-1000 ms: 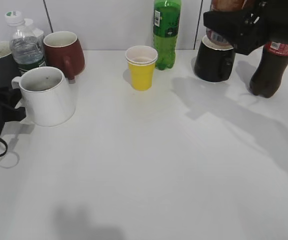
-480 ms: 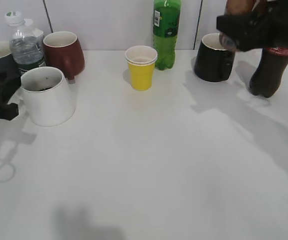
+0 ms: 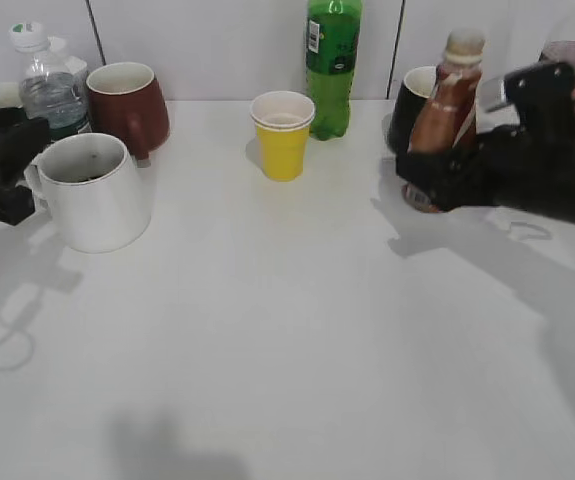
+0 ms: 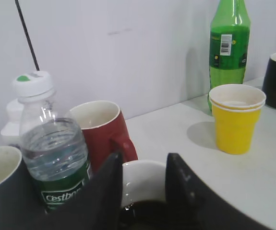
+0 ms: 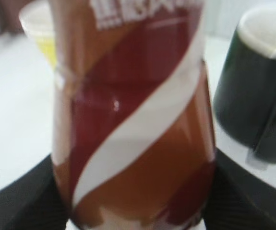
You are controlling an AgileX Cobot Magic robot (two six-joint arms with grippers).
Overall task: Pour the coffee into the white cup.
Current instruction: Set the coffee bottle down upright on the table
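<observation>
Right jaws pinch coffee (image 3: 445,125); left jaws spread over white cup (image 3: 92,192).

My right gripper (image 3: 429,185) is no longer up at the back right corner above the black mug (image 3: 404,105); it now sits lower and nearer the middle of the tabletop (image 3: 297,330), in front of that mug. The coffee bottle (image 3: 445,110) comes with it, upright, its open mouth now fully in view. The cola bottle (image 3: 573,45) shows only its upper part. My left gripper (image 3: 2,165) shifts from low beside the white cup (image 3: 92,190) to higher, behind its handle.
</observation>
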